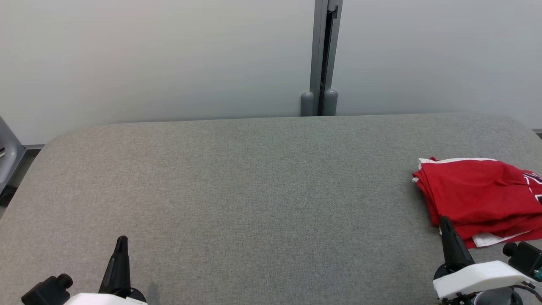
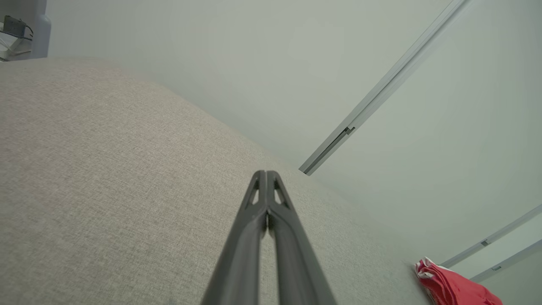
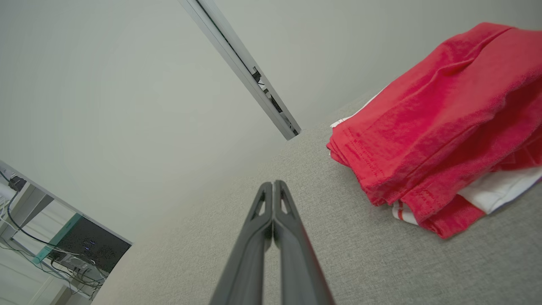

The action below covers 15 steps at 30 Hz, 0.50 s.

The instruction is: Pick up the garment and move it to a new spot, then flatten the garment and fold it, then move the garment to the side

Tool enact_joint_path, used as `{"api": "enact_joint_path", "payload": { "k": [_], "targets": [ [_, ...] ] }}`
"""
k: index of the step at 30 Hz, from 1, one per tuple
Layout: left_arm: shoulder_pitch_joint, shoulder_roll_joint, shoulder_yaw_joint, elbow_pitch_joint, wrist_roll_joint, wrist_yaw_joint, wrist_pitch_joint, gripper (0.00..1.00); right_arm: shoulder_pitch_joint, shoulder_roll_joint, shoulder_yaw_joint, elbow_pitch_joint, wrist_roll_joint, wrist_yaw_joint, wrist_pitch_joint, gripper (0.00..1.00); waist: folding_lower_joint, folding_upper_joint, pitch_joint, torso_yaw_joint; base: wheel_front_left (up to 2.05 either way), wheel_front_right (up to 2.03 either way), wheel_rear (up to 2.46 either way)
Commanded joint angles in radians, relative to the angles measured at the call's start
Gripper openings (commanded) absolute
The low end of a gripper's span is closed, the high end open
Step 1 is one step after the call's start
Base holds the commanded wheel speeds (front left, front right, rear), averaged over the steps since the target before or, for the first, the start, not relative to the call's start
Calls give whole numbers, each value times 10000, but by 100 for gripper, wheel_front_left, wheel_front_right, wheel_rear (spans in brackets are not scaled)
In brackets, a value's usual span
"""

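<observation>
Presently we count one folded red garment (image 1: 478, 190) at the right edge of the table (image 1: 254, 190), grey surface stretching leftward; left gripper (image 1: 122, 240) and right gripper (image 1: 444, 220) both closed, gripping nothing.

Left claw (image 1: 121, 239) and right claw (image 1: 444, 220) both hover above the table, fingers pressed together, empty.

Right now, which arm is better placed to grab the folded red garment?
Probably the right. The right gripper sits close beside the garment at the right end of the table, shut and empty. The left gripper, also shut, is near the opposite end.
</observation>
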Motion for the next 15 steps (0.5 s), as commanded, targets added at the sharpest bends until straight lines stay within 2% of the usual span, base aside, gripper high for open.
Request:
{"api": "enact_joint_path", "payload": {
  "k": [1, 15],
  "targets": [
    [-373, 41, 74, -157, -307, -19, 79, 0, -293, -35, -88, -197, 329, 0, 78, 0, 0, -1, 7, -2, 0, 0, 0],
    [-650, 4, 210, -170, -2081, -28, 579, 0, -345, -19, -370, -344, 2136, 0, 577, 0, 0, -1, 93, -29, 0, 0, 0]
  ]
}}
